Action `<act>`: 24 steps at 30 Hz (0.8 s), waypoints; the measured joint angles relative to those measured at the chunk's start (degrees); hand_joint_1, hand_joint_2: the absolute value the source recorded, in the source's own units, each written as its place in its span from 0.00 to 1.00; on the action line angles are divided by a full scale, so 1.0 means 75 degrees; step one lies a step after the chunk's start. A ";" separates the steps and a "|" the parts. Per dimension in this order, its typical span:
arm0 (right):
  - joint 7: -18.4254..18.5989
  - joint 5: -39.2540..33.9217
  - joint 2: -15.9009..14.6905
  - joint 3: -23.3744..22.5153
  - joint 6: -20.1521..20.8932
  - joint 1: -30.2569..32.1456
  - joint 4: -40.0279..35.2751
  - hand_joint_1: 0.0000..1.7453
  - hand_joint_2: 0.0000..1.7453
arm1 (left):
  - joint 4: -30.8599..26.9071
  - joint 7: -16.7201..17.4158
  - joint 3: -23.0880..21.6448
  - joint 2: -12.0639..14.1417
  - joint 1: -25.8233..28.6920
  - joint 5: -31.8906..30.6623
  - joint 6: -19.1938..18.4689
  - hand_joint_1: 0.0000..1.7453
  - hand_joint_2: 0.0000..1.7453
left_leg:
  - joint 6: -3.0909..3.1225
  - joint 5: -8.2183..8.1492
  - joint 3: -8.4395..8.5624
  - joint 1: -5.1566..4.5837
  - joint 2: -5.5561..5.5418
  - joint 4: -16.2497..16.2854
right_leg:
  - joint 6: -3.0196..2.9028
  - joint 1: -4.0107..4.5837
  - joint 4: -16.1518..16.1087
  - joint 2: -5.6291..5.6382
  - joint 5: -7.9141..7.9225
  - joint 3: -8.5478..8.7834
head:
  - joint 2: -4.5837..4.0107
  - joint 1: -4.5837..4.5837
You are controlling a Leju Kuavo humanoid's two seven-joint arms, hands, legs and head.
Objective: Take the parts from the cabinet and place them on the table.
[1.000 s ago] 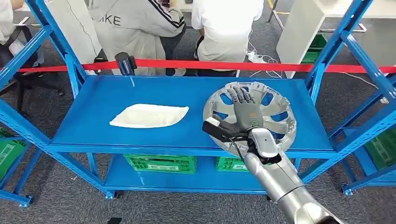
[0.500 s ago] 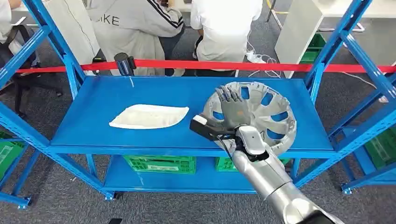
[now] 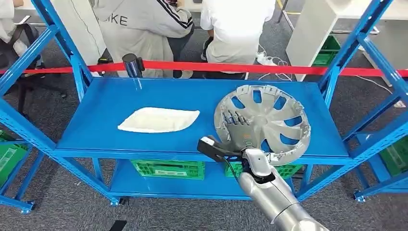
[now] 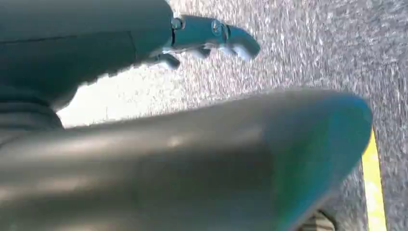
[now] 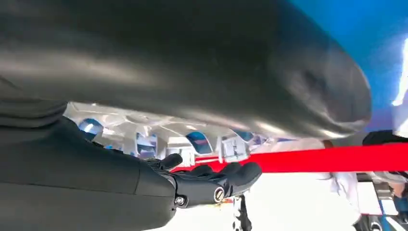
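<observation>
Right robot hand (image 3: 239,129) over wheel cover (image 3: 269,115)

Silver slotted wheel cover (image 3: 263,120) on blue shelf (image 3: 110,101); white part (image 3: 159,120) beside it. Red barrier tape (image 3: 231,68) behind. Green crates (image 3: 166,169) below. Grey speckled carpet (image 3: 62,197). Right hand (image 3: 239,131) dark grey.

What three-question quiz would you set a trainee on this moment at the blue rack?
1. True or false: the white part lies on the blue shelf, apart from the wheel cover.
2. Which hand is at the wheel cover? A: left. B: right. C: both.
3. Fill in: the crates under the shelf are ____.

Key: 1 true. 2 B: the right hand is there, its fingers showing in front of the cover. 3 green.
</observation>
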 joint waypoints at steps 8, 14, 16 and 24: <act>-0.0111 -0.0035 0.0073 0.0000 0.0155 0.0065 0.0079 0.00 1.00 | 0.0003 0.0009 0.0000 0.0003 0.0005 -0.0003 -0.0006 0.00 0.00 | -0.0344 -0.0948 -0.0930 0.0076 0.0027 0.2018 | -0.0150 -0.0131 -0.0157 -0.0007 0.0081 0.0102 | 0.0000 -0.0052; -0.0199 0.0017 0.0055 -0.0003 0.0123 0.0169 0.0062 0.00 0.00 | 0.0003 -0.0029 0.0000 -0.0038 0.0005 -0.0026 -0.0084 0.00 0.00 | -0.0305 -0.0160 0.0051 0.0286 -0.0009 0.0120 | 0.0056 -0.0149 0.0224 0.0046 -0.0119 -0.0058 | 0.0000 -0.0097; 0.0002 0.0113 0.0041 -0.0006 0.0114 0.0244 -0.0041 0.00 0.00 | 0.0003 -0.0018 0.0000 -0.0038 0.0038 -0.0041 -0.0114 0.00 0.00 | -0.0354 -0.0128 0.0030 0.0267 -0.0018 0.0116 | 0.0077 -0.0160 0.0180 0.0048 -0.0102 -0.0045 | 0.0000 -0.0073; 0.0364 0.0335 -0.0064 -0.0015 0.0227 0.0612 -0.0694 0.00 0.00 | 0.0003 -0.0044 0.0003 -0.0035 0.0042 -0.0055 -0.0134 0.00 0.00 | -0.0286 -0.0140 0.0024 0.0216 -0.0025 0.0117 | 0.0180 -0.0186 0.0073 0.0046 -0.0051 -0.0002 | 0.0000 -0.0067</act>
